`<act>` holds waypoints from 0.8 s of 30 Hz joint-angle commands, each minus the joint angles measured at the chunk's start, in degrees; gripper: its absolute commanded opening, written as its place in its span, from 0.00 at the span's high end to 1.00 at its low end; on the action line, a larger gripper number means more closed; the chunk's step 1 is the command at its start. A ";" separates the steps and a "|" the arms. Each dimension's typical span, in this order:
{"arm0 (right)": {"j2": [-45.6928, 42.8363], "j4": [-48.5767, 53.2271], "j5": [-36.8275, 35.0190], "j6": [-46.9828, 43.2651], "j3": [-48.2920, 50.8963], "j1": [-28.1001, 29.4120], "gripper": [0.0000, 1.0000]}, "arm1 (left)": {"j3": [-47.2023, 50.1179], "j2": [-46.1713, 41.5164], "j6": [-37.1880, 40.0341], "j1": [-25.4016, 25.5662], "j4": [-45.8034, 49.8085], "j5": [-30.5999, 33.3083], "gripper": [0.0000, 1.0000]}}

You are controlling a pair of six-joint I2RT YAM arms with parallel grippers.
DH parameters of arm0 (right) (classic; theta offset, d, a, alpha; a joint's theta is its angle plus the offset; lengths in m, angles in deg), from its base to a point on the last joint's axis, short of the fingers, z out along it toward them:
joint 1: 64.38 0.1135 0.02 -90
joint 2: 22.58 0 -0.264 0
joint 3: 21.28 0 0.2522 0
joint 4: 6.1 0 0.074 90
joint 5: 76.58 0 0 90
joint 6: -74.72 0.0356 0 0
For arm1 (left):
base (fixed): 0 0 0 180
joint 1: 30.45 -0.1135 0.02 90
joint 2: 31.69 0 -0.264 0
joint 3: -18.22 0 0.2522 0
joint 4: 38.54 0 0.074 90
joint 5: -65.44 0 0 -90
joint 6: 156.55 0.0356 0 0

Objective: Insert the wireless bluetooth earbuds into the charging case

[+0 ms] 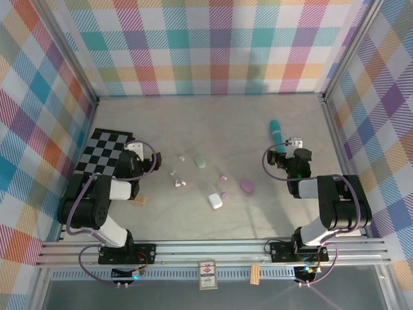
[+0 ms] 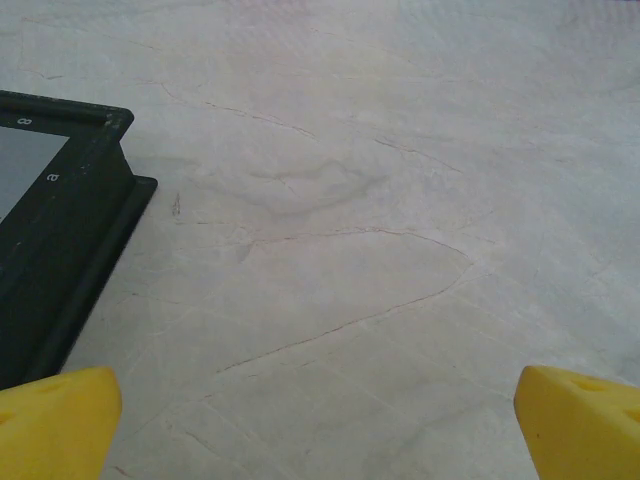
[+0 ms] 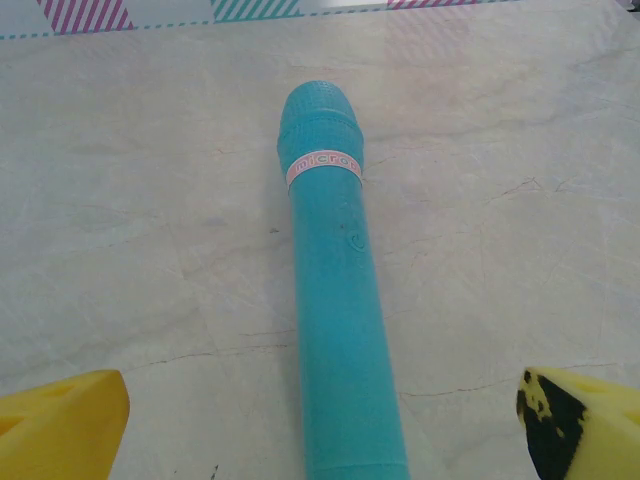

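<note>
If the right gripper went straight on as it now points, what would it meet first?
The long teal plastic cylinder with a pink band, lying between the open fingers of the right gripper; clearance above it is unclear.

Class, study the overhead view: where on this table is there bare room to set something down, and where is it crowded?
Free: the far strip of table between the back wall and the mint case; the near strip between the white case and the rail. Crowded: the centre, where earbuds and cases cluster.
</note>
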 commanded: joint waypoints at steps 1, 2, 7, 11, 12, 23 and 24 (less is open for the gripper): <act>-0.01 -1.68 0.80 0.67 -0.97 -0.43 0.01 | -0.94 0.01 -0.30 -0.49 -1.63 -0.54 0.00; 0.01 -1.73 0.79 0.65 -0.92 -0.41 0.01 | -1.03 0.04 -0.38 -0.51 -1.47 -0.54 0.00; 0.02 -1.64 0.79 0.67 -1.01 -0.42 0.01 | -1.02 0.01 -0.31 -0.52 -1.57 -0.54 0.00; 0.02 -1.59 0.75 0.63 -1.01 -0.44 0.01 | -1.04 0.05 -0.28 -0.52 -1.55 -0.53 0.00; 0.02 -1.55 0.80 0.65 -1.01 -0.42 0.01 | -1.01 0.01 -0.35 -0.51 -1.56 -0.54 0.00; -0.84 -0.54 0.26 0.82 -1.29 -0.42 0.01 | -0.62 -0.21 -0.31 -0.51 -2.07 -0.33 0.00; -1.85 0.88 -0.19 1.06 -1.57 -0.47 0.01 | -0.57 -0.65 -0.35 -0.46 -1.86 -0.03 0.00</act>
